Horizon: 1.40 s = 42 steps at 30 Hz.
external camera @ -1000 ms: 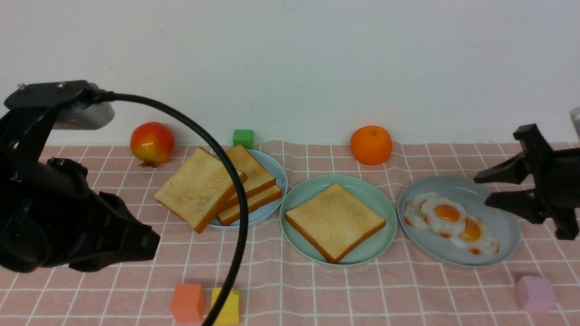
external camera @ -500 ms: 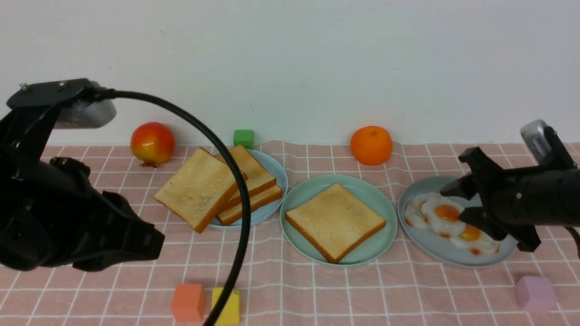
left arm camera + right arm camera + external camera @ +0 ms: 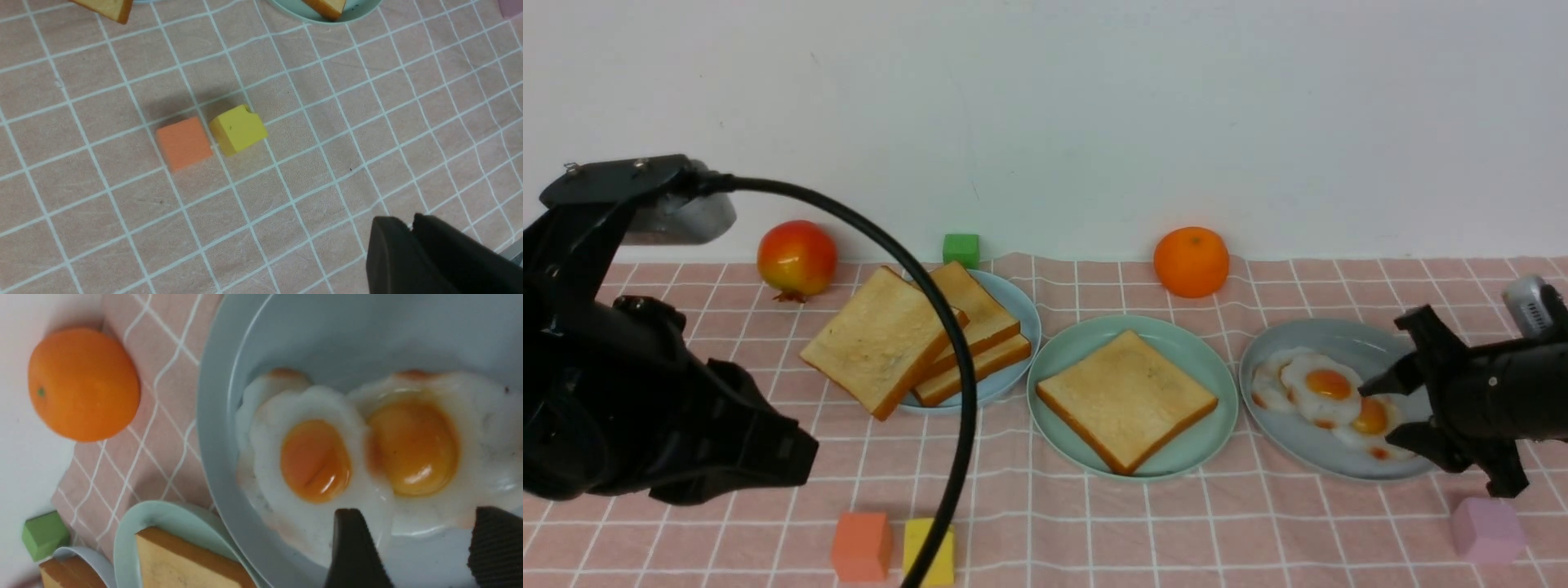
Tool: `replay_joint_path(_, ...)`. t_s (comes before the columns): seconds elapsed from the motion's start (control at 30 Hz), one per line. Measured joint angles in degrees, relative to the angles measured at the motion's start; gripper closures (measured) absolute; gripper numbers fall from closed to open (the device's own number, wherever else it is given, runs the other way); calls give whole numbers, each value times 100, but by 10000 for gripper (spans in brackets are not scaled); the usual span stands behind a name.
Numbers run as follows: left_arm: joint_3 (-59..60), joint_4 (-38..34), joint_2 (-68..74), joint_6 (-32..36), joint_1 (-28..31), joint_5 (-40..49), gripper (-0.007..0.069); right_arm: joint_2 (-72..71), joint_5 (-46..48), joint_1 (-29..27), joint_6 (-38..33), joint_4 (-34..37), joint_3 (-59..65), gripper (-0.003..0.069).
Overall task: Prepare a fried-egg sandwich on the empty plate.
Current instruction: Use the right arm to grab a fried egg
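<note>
Right hand [image 3: 1379, 411]: jaws apart, now lower than before, over the near fried egg [image 3: 1372, 416] on the right blue-grey plate [image 3: 1356, 339]. Left hand [image 3: 805, 449]: fingers together, barely moved. I log one toast slice [image 3: 1127, 398] on the mint-green plate [image 3: 1054, 359].

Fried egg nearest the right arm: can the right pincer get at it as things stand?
Probably yes. The right pincer is open and poised at the edge of that fried egg on the blue-grey plate, with nothing between them.
</note>
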Motion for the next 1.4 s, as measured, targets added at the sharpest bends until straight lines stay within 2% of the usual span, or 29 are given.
replay_joint_path(0.17, 0, 0, 0, 0, 0, 0, 510, 217, 54, 40, -39, 383, -18, 249)
replay_joint_path(0.33, 0, 0, 0, 0, 0, 19, 506, 430, 115, 63, -522, 1122, -41, 249)
replay_joint_path(0.6, 0, -4, 0, 0, 0, 75, 496, 495, 263, 63, -1842, 2312, -41, 249)
replay_joint_path(0.8, 0, -4, 0, 0, 0, 75, 496, 522, 109, 63, -2547, 2457, -41, 249)
replay_joint_path(1.0, 0, -7, 0, 0, 0, 126, 492, 631, 201, 63, -2666, 2513, -65, 279)
replay_joint_path(1.17, 0, -16, 0, 0, 0, 156, 488, 746, 363, 63, -2708, 2550, -71, 376)
replay_joint_path(1.33, 0, -13, 0, 0, 0, 235, 483, 791, 363, 63, -2727, 2545, -66, 583)
replay_joint_path(1.4, 0, -13, 0, 0, 0, 266, 480, 797, 368, 63, -2727, 2545, -66, 638)
